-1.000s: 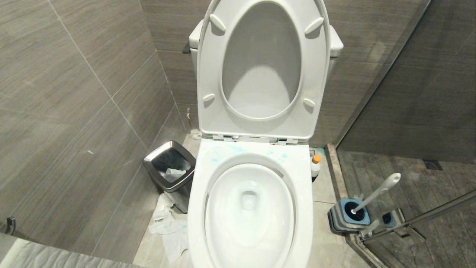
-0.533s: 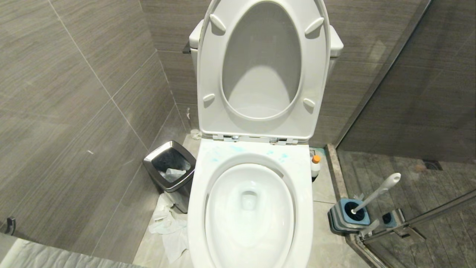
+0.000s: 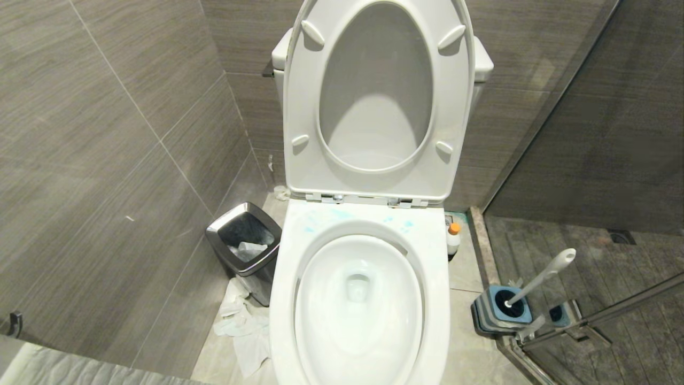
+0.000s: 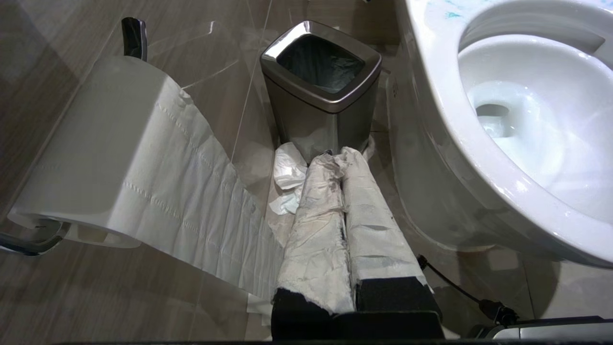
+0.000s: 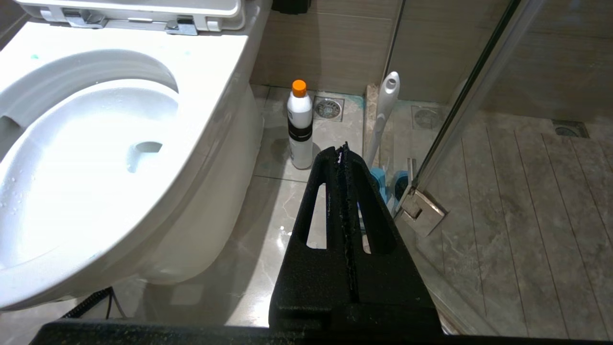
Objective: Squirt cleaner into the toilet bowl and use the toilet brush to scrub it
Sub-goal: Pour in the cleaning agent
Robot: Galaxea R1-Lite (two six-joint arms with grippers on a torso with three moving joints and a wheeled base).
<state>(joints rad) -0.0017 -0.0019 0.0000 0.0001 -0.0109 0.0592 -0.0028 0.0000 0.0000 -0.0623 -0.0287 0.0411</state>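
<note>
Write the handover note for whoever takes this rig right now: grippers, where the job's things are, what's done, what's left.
Left gripper: shut, empty, fingers wrapped in white paper, low beside the waste bin.
Right gripper: shut, empty, low on the toilet's right side, pointing toward the cleaner.
Cleaner: upright on the floor right of the toilet bowl, orange cap on.
Toilet brush: standing in its blue and grey holder by the glass shower door.
Seat and lid are up. Blue smears show on the back rim; none is visible inside the bowl.
Left: pick up the cleaner, squirt into the bowl, then scrub with the brush.
</note>
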